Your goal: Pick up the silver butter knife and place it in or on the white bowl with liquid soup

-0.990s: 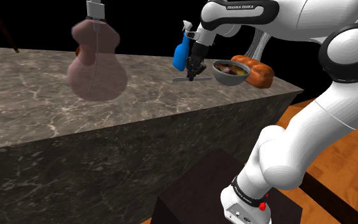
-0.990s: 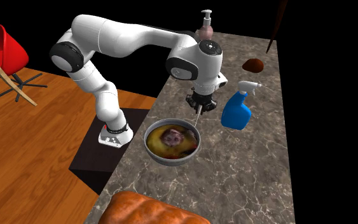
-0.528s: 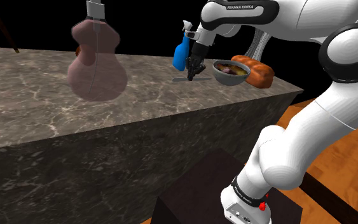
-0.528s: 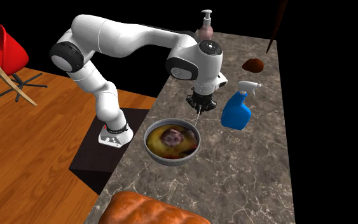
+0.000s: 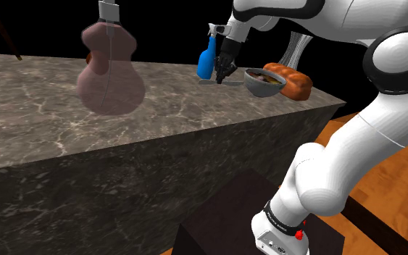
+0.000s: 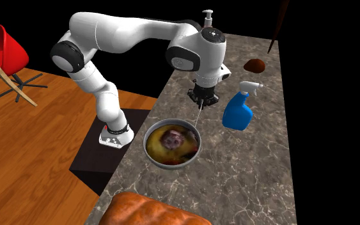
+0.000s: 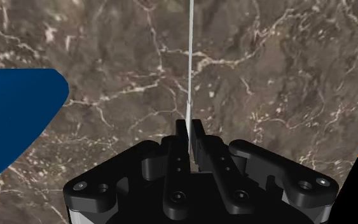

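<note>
Where your wrist camera looks along the tool, the gripper (image 7: 189,125) has its two black fingers pinched onto the silver butter knife (image 7: 189,57), with only the blade's thickness between them. You see the knife edge-on there, a thin pale line running straight out from the fingertips across the brown, white-veined marble countertop (image 7: 273,63). Its long axis lies roughly level with the stone rather than hanging down. Whether it touches the marble you cannot tell.

In the second exterior view your gripper (image 6: 201,101) points down at the counter, and the knife (image 6: 200,118) reaches away from it toward the bowl (image 6: 194,153), its free end right by the rim. That bowl is grey and holds yellowish soup with a brownish lump in the middle. In the shoulder view the knife's length runs from under the gripper (image 5: 224,71) toward the bowl (image 5: 256,88) on that view's right.

Just beside the gripper, on the second exterior view's right, stands a blue spray bottle (image 6: 238,114), upright with a white trigger head. Past the bowl, away from the gripper, lies a browned loaf (image 6: 153,211).

Farther along the countertop a small dark brown object (image 6: 254,65) sits near the edge, and a pink soap dispenser (image 6: 206,25) stands at the end. Off the counter, a red chair (image 6: 2,54) stands on the wooden floor.
</note>
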{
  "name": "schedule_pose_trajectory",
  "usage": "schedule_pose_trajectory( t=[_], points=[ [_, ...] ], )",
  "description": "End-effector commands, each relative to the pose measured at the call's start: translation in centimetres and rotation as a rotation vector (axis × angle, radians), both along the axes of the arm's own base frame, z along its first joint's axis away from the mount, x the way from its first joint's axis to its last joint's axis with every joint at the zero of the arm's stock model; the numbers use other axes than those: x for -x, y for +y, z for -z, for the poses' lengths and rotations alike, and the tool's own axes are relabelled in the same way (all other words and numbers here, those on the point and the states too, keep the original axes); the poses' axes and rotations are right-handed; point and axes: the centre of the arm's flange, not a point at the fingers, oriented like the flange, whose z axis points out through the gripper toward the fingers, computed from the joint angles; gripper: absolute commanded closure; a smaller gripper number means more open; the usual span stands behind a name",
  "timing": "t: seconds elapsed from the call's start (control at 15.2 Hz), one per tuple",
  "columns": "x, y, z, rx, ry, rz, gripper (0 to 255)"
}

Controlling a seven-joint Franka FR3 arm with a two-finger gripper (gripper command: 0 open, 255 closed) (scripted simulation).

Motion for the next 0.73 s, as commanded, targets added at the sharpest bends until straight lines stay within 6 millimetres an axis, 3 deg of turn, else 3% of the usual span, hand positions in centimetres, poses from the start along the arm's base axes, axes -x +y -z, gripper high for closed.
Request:
schedule_pose_trajectory(
  t=[0.0,0.66],
  points=[
    [0.0,0.0,-1.0,0.000,0.000,0.000,255],
    [0.0,0.0,-6.3,0.000,0.000,0.000,255]
  ],
)
